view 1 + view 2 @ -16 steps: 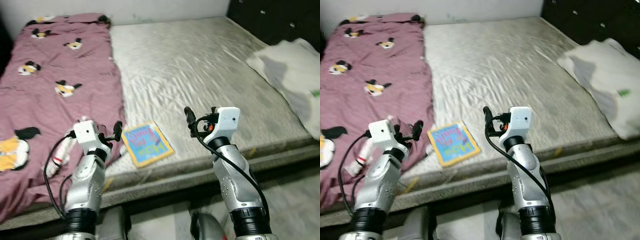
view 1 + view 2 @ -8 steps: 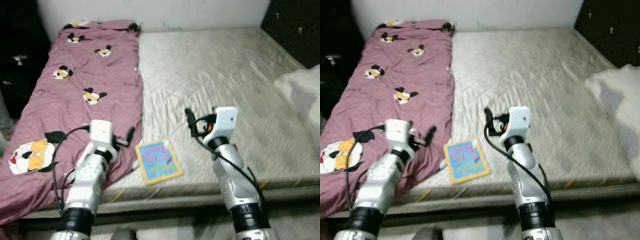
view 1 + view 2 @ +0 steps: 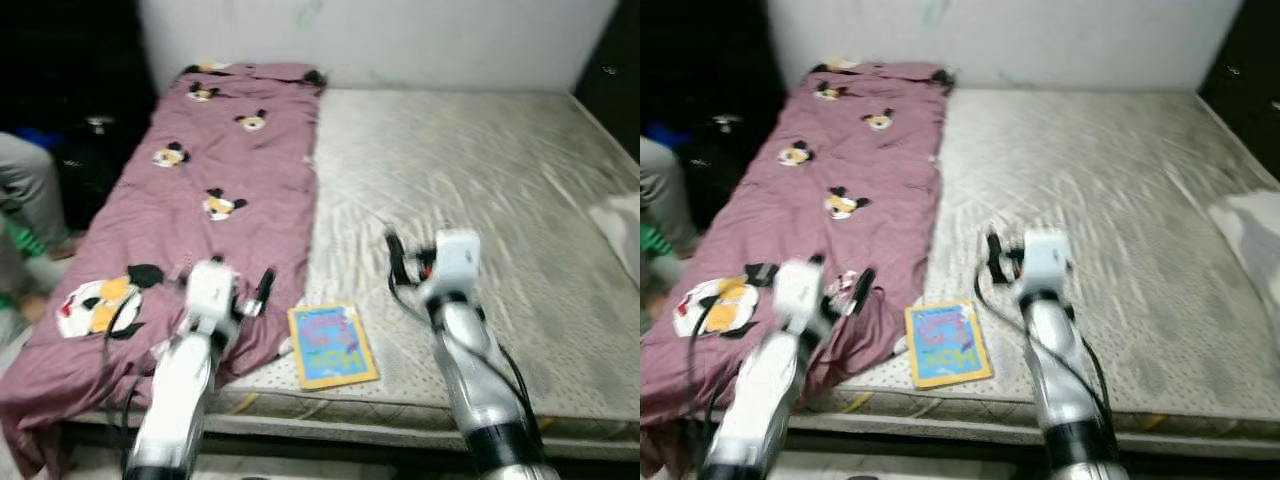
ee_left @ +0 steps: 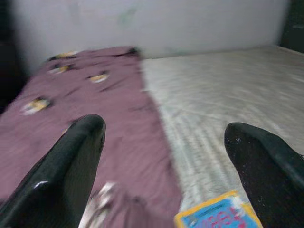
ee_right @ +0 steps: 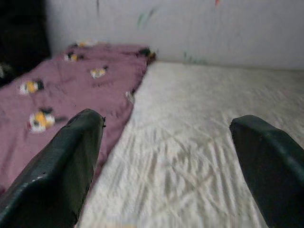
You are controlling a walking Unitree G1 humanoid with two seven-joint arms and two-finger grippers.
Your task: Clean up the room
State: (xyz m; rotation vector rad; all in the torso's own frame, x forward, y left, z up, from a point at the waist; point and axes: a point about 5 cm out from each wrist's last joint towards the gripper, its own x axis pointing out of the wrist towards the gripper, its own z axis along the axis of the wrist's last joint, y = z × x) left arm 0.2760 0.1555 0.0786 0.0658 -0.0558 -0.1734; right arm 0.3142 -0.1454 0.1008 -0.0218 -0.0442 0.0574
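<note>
One bare mattress [image 3: 470,160] across most of the head views, grey and wrinkled, running from the wall at the top down to the lower edge. Over its left side, a maroon blanket [image 3: 200,190] printed with cartoon mice, rumpled and hanging off the near-left corner. At the far left edge, part of a seated person [image 3: 25,200], and at the far right edge a glimpse of a white pillow [image 3: 1255,225]. Near the bottom centre, a bright blue-and-yellow book [image 3: 332,345] flat on the mattress, just beside the blanket's hem. Lower left, the left gripper [image 4: 161,156] raised over the blanket, fingers spread wide, holding nothing. Right of centre, the right gripper [image 5: 166,156] above bare mattress, fingers likewise wide apart and empty. By the look of it, barely begun: book not yet picked up, blanket not yet straightened.
</note>
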